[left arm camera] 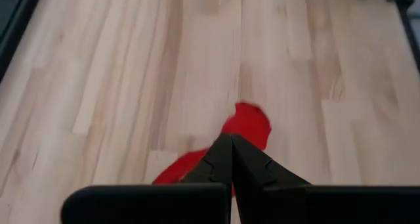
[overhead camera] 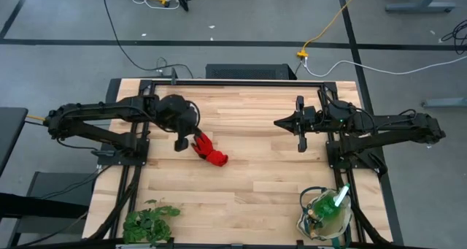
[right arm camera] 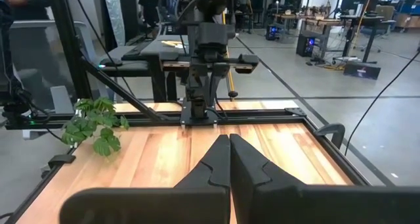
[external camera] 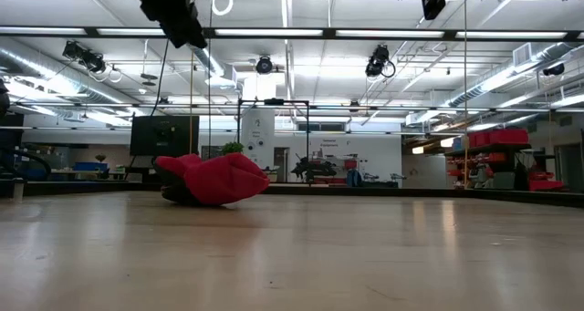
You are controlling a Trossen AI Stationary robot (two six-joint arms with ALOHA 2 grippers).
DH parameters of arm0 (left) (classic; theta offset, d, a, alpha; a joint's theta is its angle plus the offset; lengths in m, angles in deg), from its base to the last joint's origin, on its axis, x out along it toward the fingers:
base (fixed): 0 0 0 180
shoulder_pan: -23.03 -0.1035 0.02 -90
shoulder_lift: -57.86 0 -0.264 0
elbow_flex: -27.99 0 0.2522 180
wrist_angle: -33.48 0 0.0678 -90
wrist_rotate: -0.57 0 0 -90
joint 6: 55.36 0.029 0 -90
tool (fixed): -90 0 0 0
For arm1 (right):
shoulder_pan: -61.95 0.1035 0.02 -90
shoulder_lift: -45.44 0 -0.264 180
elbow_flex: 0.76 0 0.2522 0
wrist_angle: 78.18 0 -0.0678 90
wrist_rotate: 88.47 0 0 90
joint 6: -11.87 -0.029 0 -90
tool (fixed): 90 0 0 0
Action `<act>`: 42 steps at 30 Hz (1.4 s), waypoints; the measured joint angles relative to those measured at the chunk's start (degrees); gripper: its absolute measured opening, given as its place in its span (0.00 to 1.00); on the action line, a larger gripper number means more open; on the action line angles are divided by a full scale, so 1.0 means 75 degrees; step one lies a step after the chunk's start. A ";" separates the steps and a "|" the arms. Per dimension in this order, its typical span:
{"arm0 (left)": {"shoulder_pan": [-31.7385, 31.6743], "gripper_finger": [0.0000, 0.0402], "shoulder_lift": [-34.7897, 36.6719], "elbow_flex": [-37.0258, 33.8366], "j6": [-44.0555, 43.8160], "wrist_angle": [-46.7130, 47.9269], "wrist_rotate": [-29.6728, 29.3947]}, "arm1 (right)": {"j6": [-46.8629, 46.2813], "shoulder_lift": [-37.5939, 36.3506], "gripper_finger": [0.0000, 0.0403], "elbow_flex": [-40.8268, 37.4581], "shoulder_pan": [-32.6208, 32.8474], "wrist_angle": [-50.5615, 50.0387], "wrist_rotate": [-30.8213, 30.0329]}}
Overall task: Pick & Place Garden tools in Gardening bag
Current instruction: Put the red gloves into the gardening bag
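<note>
Overhead view, left to right. The left arm reaches in from the left edge of the wooden counter (overhead camera: 248, 169); its hand (overhead camera: 180, 144) hangs above the boards with both fingers pressed together and nothing between them. Just beside that hand, on the side toward the counter's middle, lies the red glove (overhead camera: 210, 151), crumpled and flat on the wood. In the left wrist view the closed fingertips (left arm camera: 230, 159) stand over the glove (left arm camera: 249, 124), which shows past them as a red patch; whether they touch it cannot be told. In the low view the glove (external camera: 214, 178) rests on the counter as a rumpled red heap, with the arms overhead.

A leafy green plant bunch (overhead camera: 149, 221) lies at the near left corner, well apart from the glove.

The middle of the counter carries bare boards.

On the right, the right arm reaches in from the right edge; its hand (overhead camera: 301, 142) is closed on nothing and hangs above the far right part of the counter. The right wrist view looks past its shut fingertips (right arm camera: 230, 159) toward the opposite arm and the plant bunch (right arm camera: 95, 122).

The gardening bag (overhead camera: 326, 215) stands at the near right corner, well apart from the glove. Inside it, green contents and a pale stick-like part (overhead camera: 341, 198) show above the rim; which tools these are cannot be told. No legible writing or label shows on any item.
</note>
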State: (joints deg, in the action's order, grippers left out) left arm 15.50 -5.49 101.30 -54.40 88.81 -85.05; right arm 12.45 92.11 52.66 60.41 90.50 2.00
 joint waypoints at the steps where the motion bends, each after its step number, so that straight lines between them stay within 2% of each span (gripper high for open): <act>1: 0.0000 0.01 0.0000 0.0000 0.0095 0.0094 -0.0009 | -0.0012 0.0000 0.00 0.0000 0.0000 0.0000 0.0000; 9: 0.0003 0.01 -0.0140 -0.0006 -0.0066 0.0712 0.0047 | -0.0012 0.0000 0.00 0.0000 0.0000 0.0001 -0.0006; 17: -0.0135 0.01 -0.0117 0.0003 0.0690 0.0667 0.0149 | -0.0009 0.0000 0.00 0.0000 0.0000 -0.0009 -0.0009; 25: -0.0689 0.01 -0.0117 -0.0015 0.1165 0.0483 0.1005 | -0.0076 0.0000 0.00 0.0000 0.0000 -0.0003 -0.0026; 31: -0.0911 0.01 0.0277 -0.1216 0.0767 -0.1084 0.1398 | -0.0163 0.0000 0.00 0.0000 0.0003 -0.0002 -0.0026; 42: -0.1018 0.01 0.1280 -0.2931 0.0595 -0.2037 0.1194 | -0.0245 0.0000 0.00 -0.0003 0.0006 0.0003 -0.0405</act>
State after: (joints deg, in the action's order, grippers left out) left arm 7.86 4.10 79.32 -49.94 73.53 -76.09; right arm 10.61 92.11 52.64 60.46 90.52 -1.04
